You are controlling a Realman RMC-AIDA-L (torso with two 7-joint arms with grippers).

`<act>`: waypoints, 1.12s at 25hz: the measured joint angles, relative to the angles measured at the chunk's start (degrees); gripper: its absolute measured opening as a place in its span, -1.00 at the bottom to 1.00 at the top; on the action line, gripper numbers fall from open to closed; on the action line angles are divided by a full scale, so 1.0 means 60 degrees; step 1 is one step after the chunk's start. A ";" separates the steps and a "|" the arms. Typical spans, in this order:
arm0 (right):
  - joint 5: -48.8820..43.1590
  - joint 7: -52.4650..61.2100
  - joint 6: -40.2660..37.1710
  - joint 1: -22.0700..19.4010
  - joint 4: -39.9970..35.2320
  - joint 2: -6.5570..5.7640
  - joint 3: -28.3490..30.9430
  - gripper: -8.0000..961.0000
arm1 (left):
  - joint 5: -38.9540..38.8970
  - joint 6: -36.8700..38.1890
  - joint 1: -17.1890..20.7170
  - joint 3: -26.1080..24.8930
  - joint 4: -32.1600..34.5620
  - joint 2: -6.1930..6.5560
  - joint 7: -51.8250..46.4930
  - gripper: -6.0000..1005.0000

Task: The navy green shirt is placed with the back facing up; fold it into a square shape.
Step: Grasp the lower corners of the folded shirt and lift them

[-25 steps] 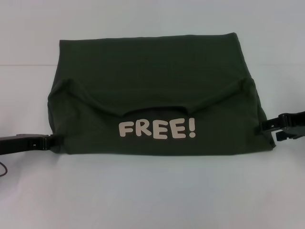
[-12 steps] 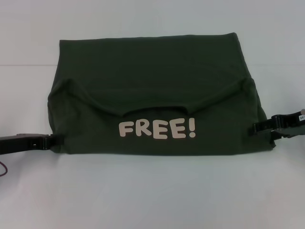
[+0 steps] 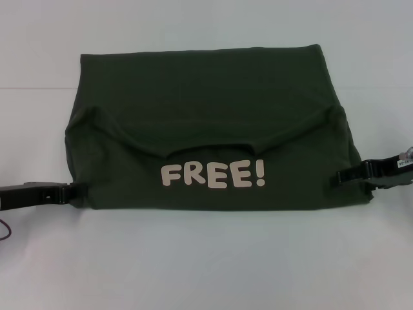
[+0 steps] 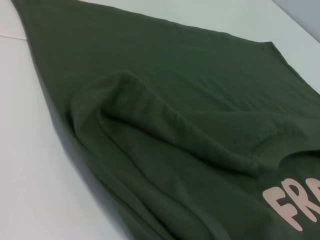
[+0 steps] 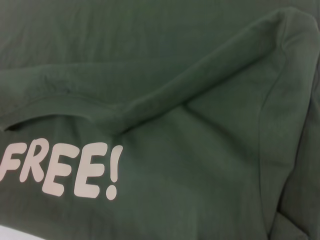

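Observation:
The navy green shirt lies on the white table, folded into a wide block. Its near part is turned up so that a pale "FREE!" print and the curved neckline face up. My left gripper lies low on the table, its tip at the shirt's near left corner. My right gripper reaches in over the shirt's near right edge. The left wrist view shows the shirt with a raised fold. The right wrist view is filled by the shirt and its print.
The white table runs bare in front of the shirt and on both sides of it. A thin dark cable lies at the near left edge.
My right gripper has moved slightly lower and a little further in over the shirt's right edge. The left gripper and the shirt have stayed put.

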 joint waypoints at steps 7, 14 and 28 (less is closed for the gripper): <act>0.0000 -0.0053 0.0130 0.0026 0.0001 0.0090 -0.0148 0.87 | 0.0000 0.0004 0.0015 -0.0011 -0.0001 -0.0001 -0.0002 -0.89; 0.0001 -0.0083 0.0070 -0.0010 -0.0026 0.0093 -0.0283 0.63 | 0.0000 0.0011 0.0016 -0.0016 -0.0003 0.0023 -0.0011 -0.89; -0.0015 -0.0059 0.0055 -0.0044 -0.0029 0.0023 -0.0474 -0.39 | 0.0000 0.0025 0.0004 -0.0015 -0.0002 0.0061 -0.0029 -0.89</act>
